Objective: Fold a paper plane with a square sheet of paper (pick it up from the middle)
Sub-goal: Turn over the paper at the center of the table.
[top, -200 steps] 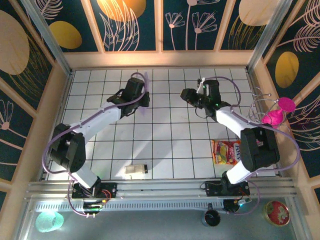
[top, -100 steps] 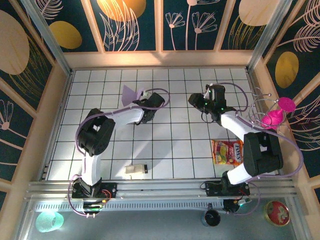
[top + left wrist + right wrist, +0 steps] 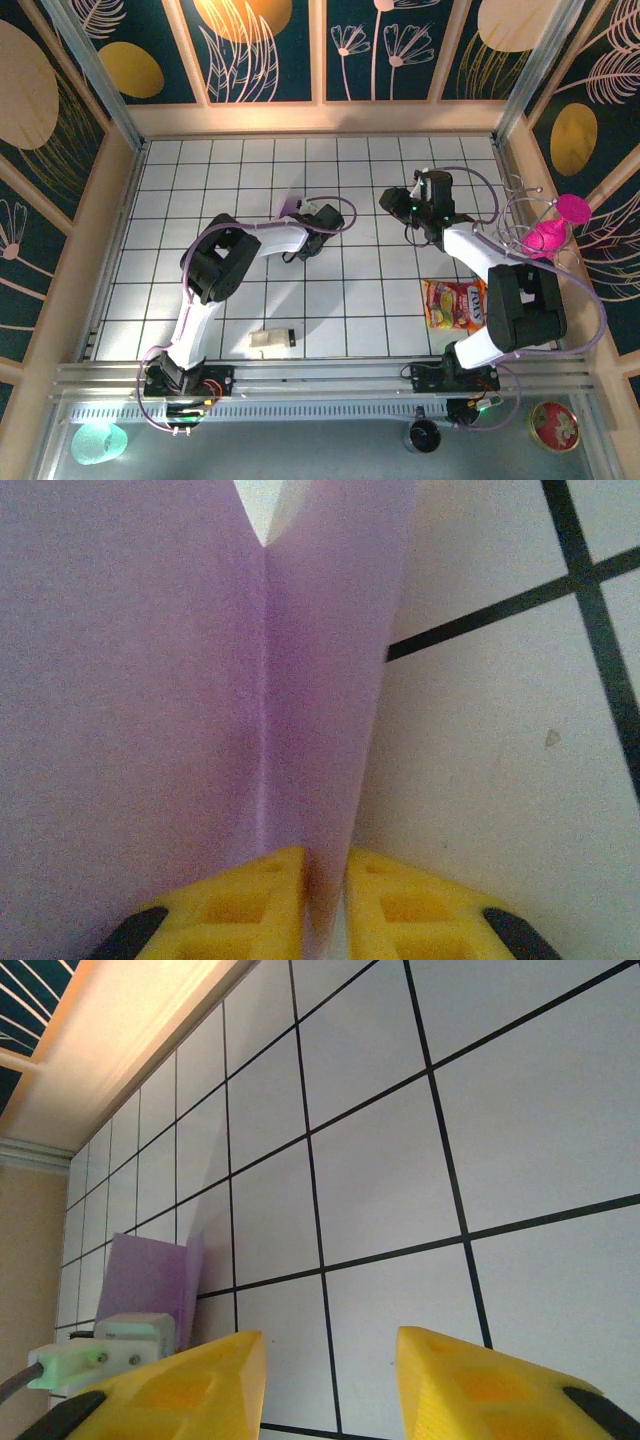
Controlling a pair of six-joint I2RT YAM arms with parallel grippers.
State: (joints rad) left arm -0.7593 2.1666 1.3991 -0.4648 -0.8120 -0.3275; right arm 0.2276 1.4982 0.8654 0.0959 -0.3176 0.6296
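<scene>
The paper plane is folded pale lilac paper with a centre crease, and it stands upright between my left gripper's yellow fingers. The jaws are nearly together around its lower edge, with a thin sliver of light beside the right finger. From above, the plane sticks up just left of the left gripper, near the table's middle. My right gripper hovers about two tiles to the right. It stands open with nothing between its fingers, and it faces the plane.
A red-yellow snack packet lies at the right front. A small white block with a black end lies near the front edge. The white grid table has wooden walls around it. Pink objects hang on the right wall.
My left arm has folded in and swung right, carrying the lilac paper from the upper left toward the table's middle. The right gripper shifted slightly right at first, then held still.
</scene>
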